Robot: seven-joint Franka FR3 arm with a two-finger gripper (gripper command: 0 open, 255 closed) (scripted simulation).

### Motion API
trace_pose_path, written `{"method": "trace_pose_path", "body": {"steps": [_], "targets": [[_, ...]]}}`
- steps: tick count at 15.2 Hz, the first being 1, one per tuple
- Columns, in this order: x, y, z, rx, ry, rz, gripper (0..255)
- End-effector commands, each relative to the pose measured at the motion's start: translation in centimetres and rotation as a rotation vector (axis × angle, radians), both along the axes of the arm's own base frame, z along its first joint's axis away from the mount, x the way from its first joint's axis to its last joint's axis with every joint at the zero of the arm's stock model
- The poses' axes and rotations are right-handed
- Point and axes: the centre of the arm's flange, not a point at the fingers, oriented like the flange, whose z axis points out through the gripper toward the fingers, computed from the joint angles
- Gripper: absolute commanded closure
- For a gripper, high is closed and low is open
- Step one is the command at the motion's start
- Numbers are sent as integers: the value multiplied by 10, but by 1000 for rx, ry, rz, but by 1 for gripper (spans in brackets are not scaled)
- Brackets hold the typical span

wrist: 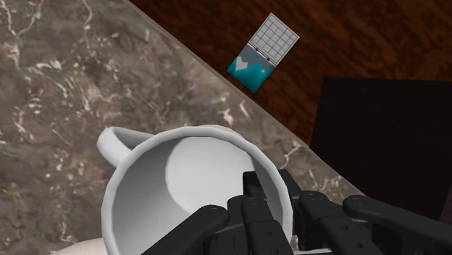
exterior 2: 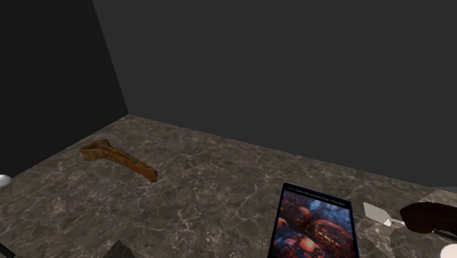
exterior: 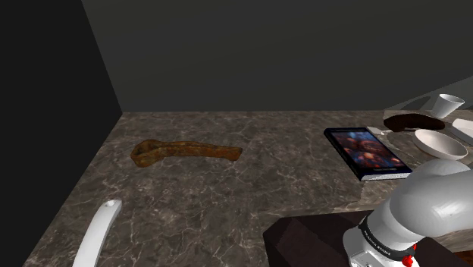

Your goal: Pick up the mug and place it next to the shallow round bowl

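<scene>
Gripper [wrist: 274, 190] clamped on the mug [wrist: 185, 181]: one finger [wrist: 253, 190] inside the rim, the other outside, wall pinched between. Mug white, mouth facing the wrist camera, handle on the side away from the fingers. It sits over the marble counter [wrist: 58, 72], close to the counter's edge. Cannot tell whether its base touches the surface. Beyond the edge, wood floor [wrist: 210, 29] with a small teal-and-grid card [wrist: 264, 49]; dark stand [wrist: 384, 138] just beside.

Shoulder view: arm [exterior: 424, 205] bulks at lower right above the stand [exterior: 303, 235]. Bowl [exterior: 440, 142], white and shallow, lies near the right edge. A dark oval thing [exterior: 413, 121] lies just behind it, and a white cup [exterior: 447, 102] farther back. Book [exterior: 366, 152] flat to the bowl's left. Brown wooden piece [exterior: 186, 150] well apart, mid-counter. White curved piece [exterior: 98, 231] at lower left.

Second exterior view: book [exterior 2: 313, 223] in the foreground, wooden piece [exterior 2: 117, 160] at left, dark walls behind.
</scene>
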Motion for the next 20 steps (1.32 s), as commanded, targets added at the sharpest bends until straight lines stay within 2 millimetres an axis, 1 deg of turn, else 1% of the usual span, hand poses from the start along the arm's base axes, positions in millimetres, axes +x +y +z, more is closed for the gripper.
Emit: {"method": "trace_pose_path", "body": {"steps": [1,2,3,8,11,12,20], "targets": [[0,0,0,0,0,0,255],[0,0,0,0,0,0,255],[0,0,0,0,0,0,0],[0,0,0,0,0,0,0],[0,2,40,0,0,0,0],[0,3,50,0,0,0,0],[0,3,50,0,0,0,0]]}}
